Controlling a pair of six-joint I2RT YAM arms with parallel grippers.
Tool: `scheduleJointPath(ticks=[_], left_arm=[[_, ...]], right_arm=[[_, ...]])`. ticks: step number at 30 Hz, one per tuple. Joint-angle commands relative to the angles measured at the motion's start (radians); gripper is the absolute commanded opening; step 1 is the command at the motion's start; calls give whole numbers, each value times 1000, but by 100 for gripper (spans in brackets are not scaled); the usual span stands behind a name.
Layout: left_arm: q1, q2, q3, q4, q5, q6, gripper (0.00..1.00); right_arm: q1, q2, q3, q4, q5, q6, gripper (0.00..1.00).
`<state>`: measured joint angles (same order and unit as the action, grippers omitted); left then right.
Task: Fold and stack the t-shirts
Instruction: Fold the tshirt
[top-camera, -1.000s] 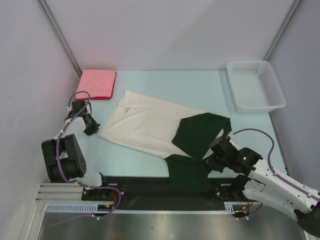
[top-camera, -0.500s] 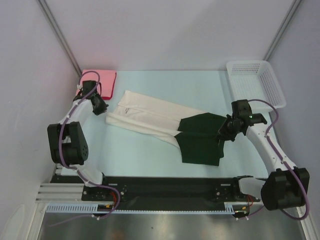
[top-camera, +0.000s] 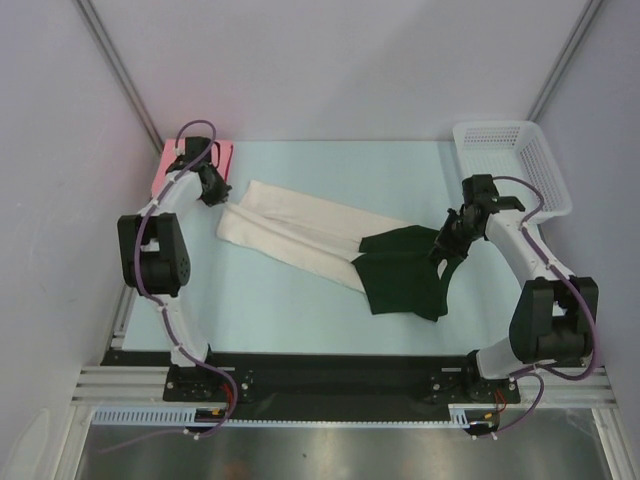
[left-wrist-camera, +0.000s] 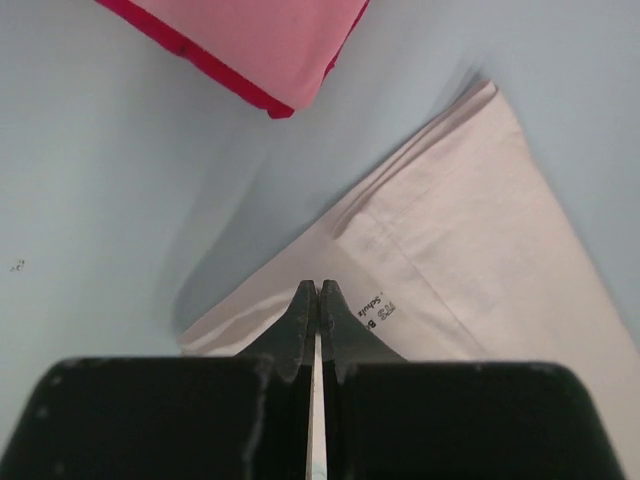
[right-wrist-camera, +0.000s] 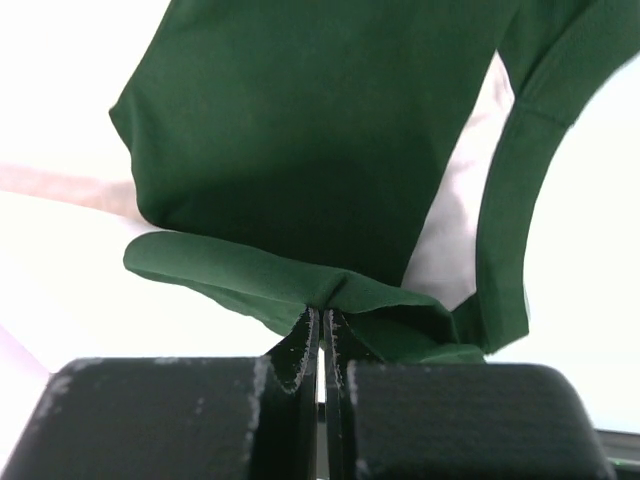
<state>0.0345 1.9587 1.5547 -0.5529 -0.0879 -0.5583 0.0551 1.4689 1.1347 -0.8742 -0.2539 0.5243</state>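
Camera up top: cream-and-dark-green cloth t-shirt (top-camera: 300, 235) half-folded on table (top-camera: 300, 310), folded pink-red shirt (top-camera: 226, 157) far-left.
Left wrist: left jaws pinching cream edge.
Right wrist: right jaws pinching green fold.
Risk: uneven release probably skews the fold.

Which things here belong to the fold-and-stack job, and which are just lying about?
In the job:
- cream-and-dark-green t-shirt, pinched at its ends by the left gripper and right gripper
- folded pink t-shirt

Lying about:
- white mesh basket, far right corner, untouched
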Motion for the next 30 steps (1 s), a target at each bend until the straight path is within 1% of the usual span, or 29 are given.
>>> scheduleJointPath(ticks=[1,7,23,24,25,30], left_arm=[[-1,52,99,-21,-44,-31,0],[-1,137,208,-62,-46,-35,0],[-25,266,335,-93,-10,-40,0],[-27,270,340,-96,-6,-41,0],[-25,279,349,-99,-4,-41,0],[-27,293,355,-102,-3,-48,0]], right_arm=[[-18,40,60,24,-24,-41,0],[-34,113,88,40,-47,-50,0],[-47,197,112,64,-56,-55,0],[-73,206,112,61,-58,-56,0],[-74,208,112,63,-56,-55,0],[-83,208,106,55,-38,-63,0]])
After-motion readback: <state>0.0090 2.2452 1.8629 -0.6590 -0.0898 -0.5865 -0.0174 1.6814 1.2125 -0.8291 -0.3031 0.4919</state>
